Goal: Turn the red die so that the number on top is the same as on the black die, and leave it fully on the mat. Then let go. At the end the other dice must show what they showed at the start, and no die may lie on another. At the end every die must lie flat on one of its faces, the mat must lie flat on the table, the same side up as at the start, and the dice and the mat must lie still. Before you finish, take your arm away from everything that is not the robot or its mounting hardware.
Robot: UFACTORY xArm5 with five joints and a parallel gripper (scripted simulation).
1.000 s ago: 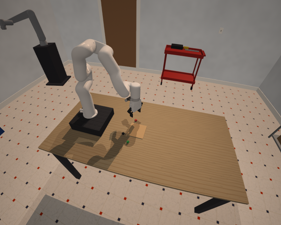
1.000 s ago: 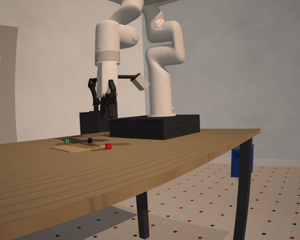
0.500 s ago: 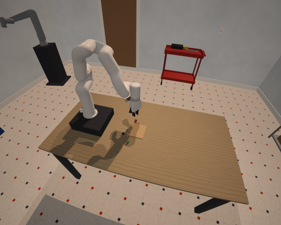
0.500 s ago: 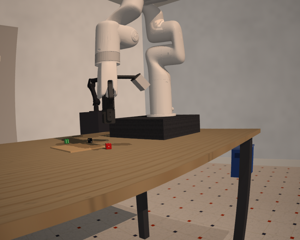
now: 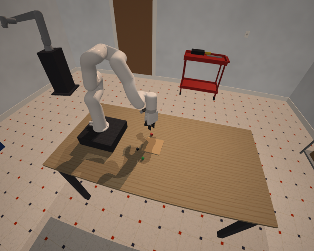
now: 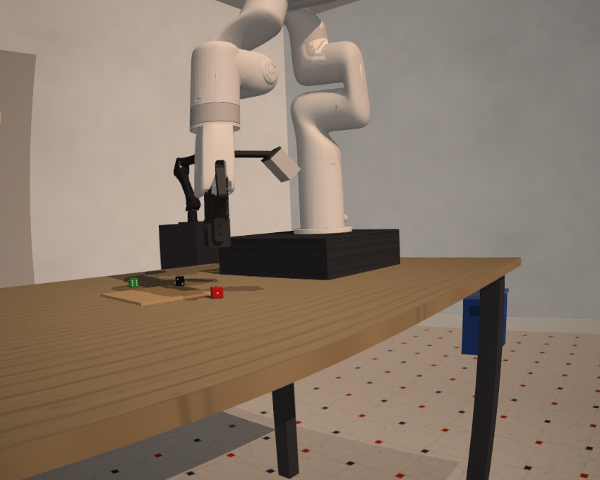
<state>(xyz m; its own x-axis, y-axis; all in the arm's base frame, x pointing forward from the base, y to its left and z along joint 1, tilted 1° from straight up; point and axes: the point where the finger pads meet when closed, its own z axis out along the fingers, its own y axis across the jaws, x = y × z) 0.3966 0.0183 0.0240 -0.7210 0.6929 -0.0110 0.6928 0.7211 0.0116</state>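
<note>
The red die (image 5: 151,134) lies on the wooden table just past the far corner of the tan mat (image 5: 154,145), apart from it as far as I can tell; it also shows in the exterior view (image 6: 217,292) beside the mat (image 6: 145,296). The black die (image 5: 137,148) (image 6: 179,280) and the green die (image 5: 142,158) (image 6: 133,282) lie on the table off the mat's left side. My gripper (image 5: 149,126) (image 6: 217,240) points down well above the red die. Its fingers are narrowed but apart, with nothing between them. The dice tops are too small to read.
The arm's black base block (image 5: 102,133) stands on the table left of the dice. A red cart (image 5: 204,71) and a black pedestal with a grey arm (image 5: 57,70) stand on the floor beyond the table.
</note>
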